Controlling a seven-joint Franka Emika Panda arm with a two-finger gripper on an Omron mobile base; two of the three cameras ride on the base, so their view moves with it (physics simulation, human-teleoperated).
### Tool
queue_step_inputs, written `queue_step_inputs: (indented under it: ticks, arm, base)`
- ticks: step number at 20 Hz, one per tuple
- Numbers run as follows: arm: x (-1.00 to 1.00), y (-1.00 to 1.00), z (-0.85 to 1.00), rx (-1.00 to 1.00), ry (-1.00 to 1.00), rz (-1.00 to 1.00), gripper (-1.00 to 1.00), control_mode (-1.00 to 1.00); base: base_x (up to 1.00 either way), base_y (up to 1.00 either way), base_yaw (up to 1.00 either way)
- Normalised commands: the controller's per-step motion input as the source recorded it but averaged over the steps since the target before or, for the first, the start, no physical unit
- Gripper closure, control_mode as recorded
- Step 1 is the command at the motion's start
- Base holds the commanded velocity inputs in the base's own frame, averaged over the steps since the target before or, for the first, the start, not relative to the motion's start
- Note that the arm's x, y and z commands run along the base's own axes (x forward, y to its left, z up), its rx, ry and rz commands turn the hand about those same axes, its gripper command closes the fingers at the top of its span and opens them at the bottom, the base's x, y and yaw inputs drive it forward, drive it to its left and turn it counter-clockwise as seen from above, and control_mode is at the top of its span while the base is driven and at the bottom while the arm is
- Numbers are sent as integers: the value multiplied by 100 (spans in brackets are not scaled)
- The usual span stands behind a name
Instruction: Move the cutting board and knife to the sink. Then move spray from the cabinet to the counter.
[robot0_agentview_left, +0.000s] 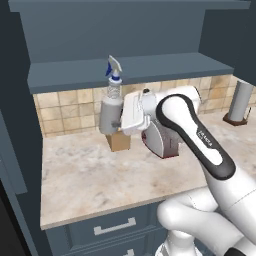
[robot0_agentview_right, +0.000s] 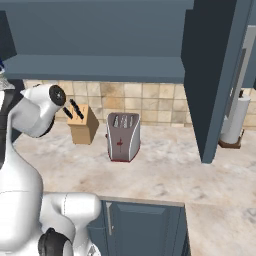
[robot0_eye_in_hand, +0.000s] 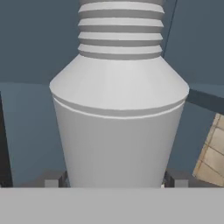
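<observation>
The spray (robot0_agentview_left: 111, 111), a grey-white bottle with a ribbed neck and a blue-and-white trigger nozzle, hangs upright above the counter (robot0_agentview_left: 95, 175), in front of the cabinet's shelf ledge (robot0_agentview_left: 160, 69). My gripper (robot0_agentview_left: 118, 123) is shut on its body from the right. In the hand view the spray (robot0_eye_in_hand: 118, 113) stands close up between my fingertips (robot0_eye_in_hand: 51, 182), with the gripper (robot0_eye_in_hand: 113, 181) at its lower body. The cutting board, the knife and the sink are out of view.
A tan knife block (robot0_agentview_right: 82, 125) with black-handled knives and a silver toaster (robot0_agentview_right: 122, 136) stand against the tiled backsplash behind the bottle. A tall grey cylinder on a brown base (robot0_agentview_left: 240, 102) is at the far right. Drawers (robot0_agentview_left: 115, 227) run under the counter edge.
</observation>
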Motion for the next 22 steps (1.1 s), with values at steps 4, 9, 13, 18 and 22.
queue_step_inputs:
  ticks: [4, 9, 13, 18, 22]
  arm:
    - [4, 0, -91, 0, 3, 13, 100, -100]
    - [5, 0, -79, 0, 9, 9, 100, -100]
    - [1, 12, -36, 0, 6, 2, 100, -100]
    - [14, 11, -38, -3, 2, 0, 100, -100]
    - [27, 11, -46, -6, 5, 0, 100, -100]
  base:
    - [0, 0, 0]
    - [0, 0, 0]
    - [0, 0, 0]
    - [0, 0, 0]
    - [0, 0, 0]
